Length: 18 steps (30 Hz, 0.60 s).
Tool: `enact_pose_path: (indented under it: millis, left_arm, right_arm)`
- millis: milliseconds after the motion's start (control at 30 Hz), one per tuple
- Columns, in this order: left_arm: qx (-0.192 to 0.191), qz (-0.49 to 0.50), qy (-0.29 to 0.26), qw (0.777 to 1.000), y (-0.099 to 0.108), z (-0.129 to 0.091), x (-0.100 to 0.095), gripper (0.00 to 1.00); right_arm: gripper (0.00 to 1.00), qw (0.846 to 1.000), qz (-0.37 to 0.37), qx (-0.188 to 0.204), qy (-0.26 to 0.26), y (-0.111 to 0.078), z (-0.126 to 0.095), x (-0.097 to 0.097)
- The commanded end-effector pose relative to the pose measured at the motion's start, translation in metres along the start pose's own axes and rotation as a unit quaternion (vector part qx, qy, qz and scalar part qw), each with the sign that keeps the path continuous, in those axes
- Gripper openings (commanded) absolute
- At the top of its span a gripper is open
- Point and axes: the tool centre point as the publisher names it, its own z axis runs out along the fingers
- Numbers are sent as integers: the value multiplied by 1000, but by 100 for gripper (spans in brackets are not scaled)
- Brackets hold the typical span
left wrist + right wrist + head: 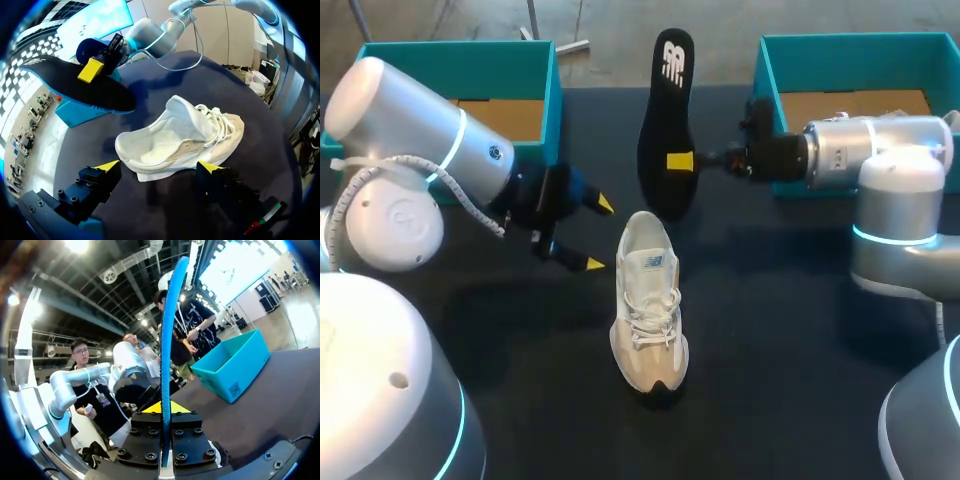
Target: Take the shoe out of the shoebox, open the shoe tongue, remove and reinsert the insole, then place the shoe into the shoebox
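Clamping insole (168, 340) edge-on, right jaws (right wrist view) | left jaws open before shoe (180, 137) heel

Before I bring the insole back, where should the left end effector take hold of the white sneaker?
Probably the heel of the white lace-up sneaker, pinched across its narrow width below the collar, coming from behind the heel; the open left end effector sits just beside it. The sneaker stands upright, and that grip leaves its mouth free for the black foam insole.
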Motion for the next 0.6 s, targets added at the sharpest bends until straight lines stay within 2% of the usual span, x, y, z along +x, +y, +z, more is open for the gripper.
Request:
enact_pose_path:
  millis: [33,300,600]
  left_arm:
    - [-5,-3,-3,1000,3,-8,6,100]
    - [-9,-25,-12,1000,5,-12,4,100]
    - [-16,-41,-13,999,5,-7,-3,100]
  right_arm:
    - [0,1000,-3,-10,6,-9,9,-3]
    - [0,1000,-3,-18,12,-21,16,-2]
    - [0,1000,3,-19,16,-23,17,-8]
